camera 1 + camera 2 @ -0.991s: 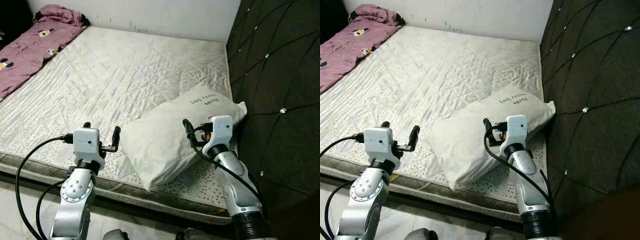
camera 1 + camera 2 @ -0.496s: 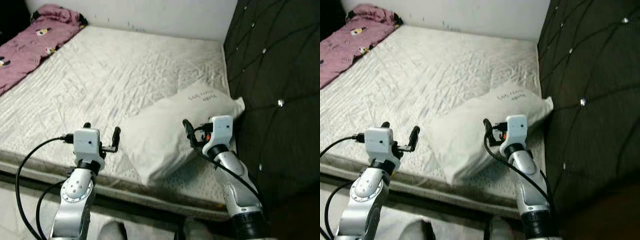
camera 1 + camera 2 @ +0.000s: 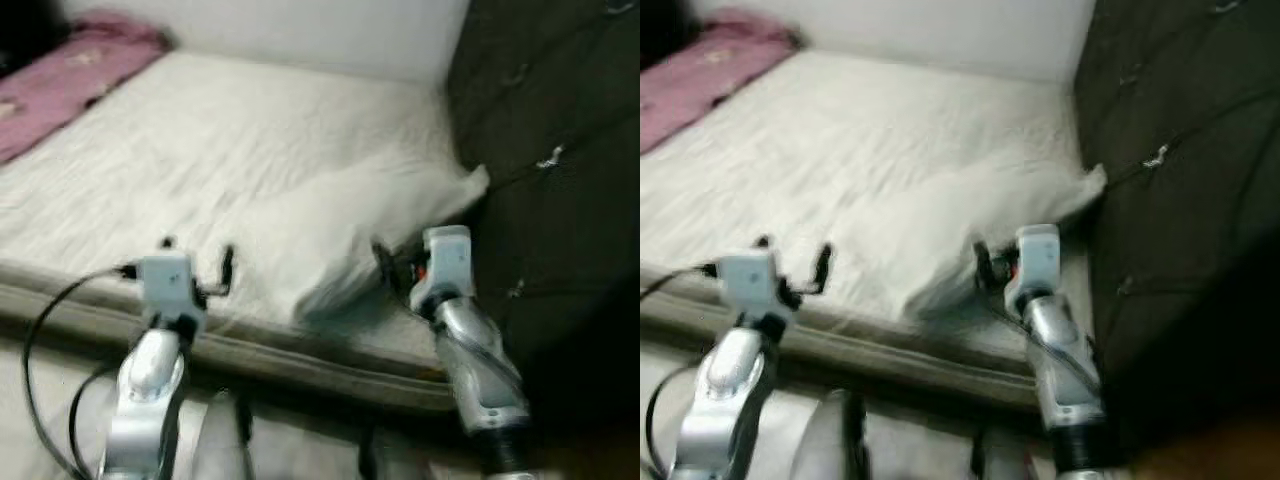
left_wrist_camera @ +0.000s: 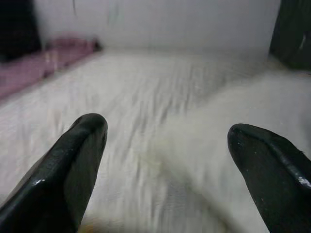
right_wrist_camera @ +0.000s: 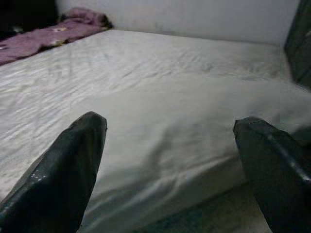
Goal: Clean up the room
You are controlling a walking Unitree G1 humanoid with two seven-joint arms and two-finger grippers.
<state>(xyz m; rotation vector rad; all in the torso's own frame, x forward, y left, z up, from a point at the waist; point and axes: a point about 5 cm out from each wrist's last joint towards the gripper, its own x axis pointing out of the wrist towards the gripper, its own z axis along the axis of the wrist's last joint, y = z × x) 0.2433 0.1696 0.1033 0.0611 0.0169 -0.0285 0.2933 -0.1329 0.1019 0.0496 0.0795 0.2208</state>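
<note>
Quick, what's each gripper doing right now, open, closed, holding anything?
Left gripper: open, holding nothing, hovering above the mattress edge.
Right gripper: open, holding nothing, pointed at the white pillow.

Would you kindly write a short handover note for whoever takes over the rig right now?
Left gripper: open, empty, held over the mattress's near edge.
Right gripper: open, empty, at the near end of the white pillow, apparently not gripping it.
Pillow lies askew on the mattress beside the dark tufted headboard. Pink blanket is bunched at the far left corner.
Done: nothing visibly tidied. Left: probably straighten the pillow and fold the blanket. Head views are blurred.
</note>
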